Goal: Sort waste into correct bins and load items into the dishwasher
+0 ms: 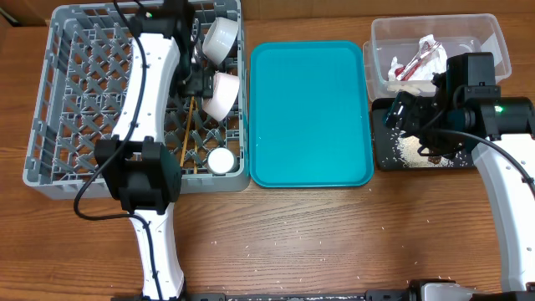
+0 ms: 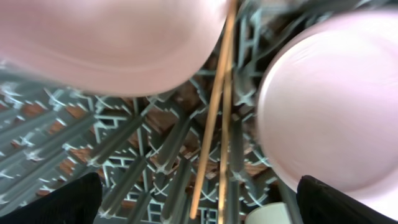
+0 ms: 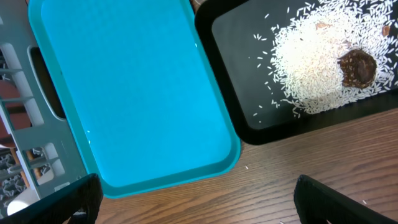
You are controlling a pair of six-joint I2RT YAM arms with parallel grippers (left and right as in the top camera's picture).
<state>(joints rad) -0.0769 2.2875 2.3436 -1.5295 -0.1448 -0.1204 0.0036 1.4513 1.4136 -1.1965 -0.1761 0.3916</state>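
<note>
Left gripper (image 2: pixel 198 198): jaws spread wide, gripping nothing, hanging low over the grey dish rack (image 1: pixel 50 100). 2 chopsticks (image 1: pixel 188 138) lie side by side on the rack's lattice floor, directly under the jaws. Long axis runs near-to-far across the table, far tips leaning slightly right toward the 2 white bowls (image 1: pixel 222 94). Small white cup (image 1: pixel 221 160) sits just right of their near ends.

Right gripper (image 3: pixel 196 199): jaws apart, empty, above the black tray's left edge, near the teal tray (image 1: pixel 309 109). Rice (image 3: pixel 311 68) and brown lump (image 3: pixel 356 67) lie in the black tray. Wrapper (image 1: pixel 415 60) sits in the clear tub (image 1: pixel 493 33).
</note>
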